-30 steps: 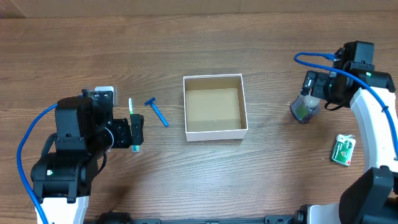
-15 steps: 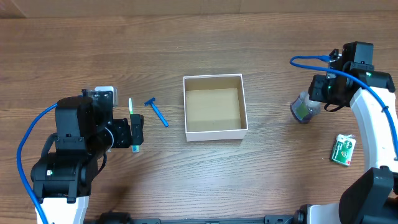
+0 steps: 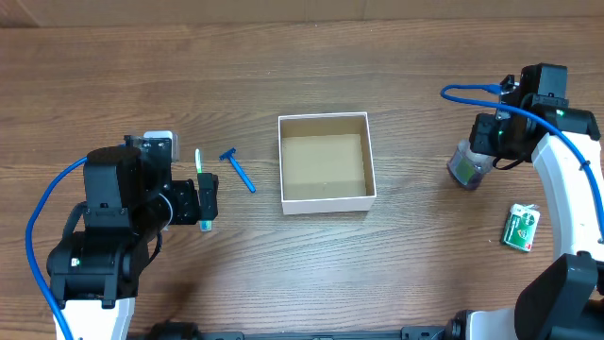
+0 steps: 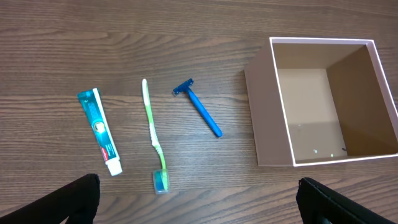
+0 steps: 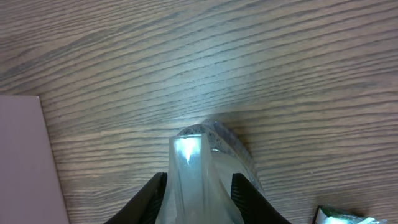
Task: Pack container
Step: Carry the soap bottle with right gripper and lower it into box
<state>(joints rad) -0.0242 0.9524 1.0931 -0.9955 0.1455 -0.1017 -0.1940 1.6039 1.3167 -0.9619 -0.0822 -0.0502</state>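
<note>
The container [image 3: 328,200], a low white box with a brown inside, stands open at the table's middle; it also shows in the left wrist view [image 4: 267,118]. At the right, my right gripper [image 3: 475,149] is shut on a clear plastic pouch [image 3: 464,168] with dark contents. In the right wrist view the pouch [image 5: 200,168] is squeezed between the fingers of the right gripper [image 5: 199,190]. My left gripper [image 3: 206,200] stays open above the table with nothing between its fingers [image 4: 78,199]. A green toothbrush [image 4: 152,130], a toothpaste tube [image 4: 99,132] and a blue razor [image 4: 202,111] lie just beyond it.
A green packet [image 3: 520,228] lies near the right arm, its corner showing in the right wrist view [image 5: 348,216]. The container's wall [image 5: 25,162] sits left of the pouch. The razor [image 3: 239,170] and toothbrush [image 3: 200,170] lie left of the container.
My right gripper has closed onto the clear pouch, and the pouch has shifted slightly to the right. The left arm has not moved.
</note>
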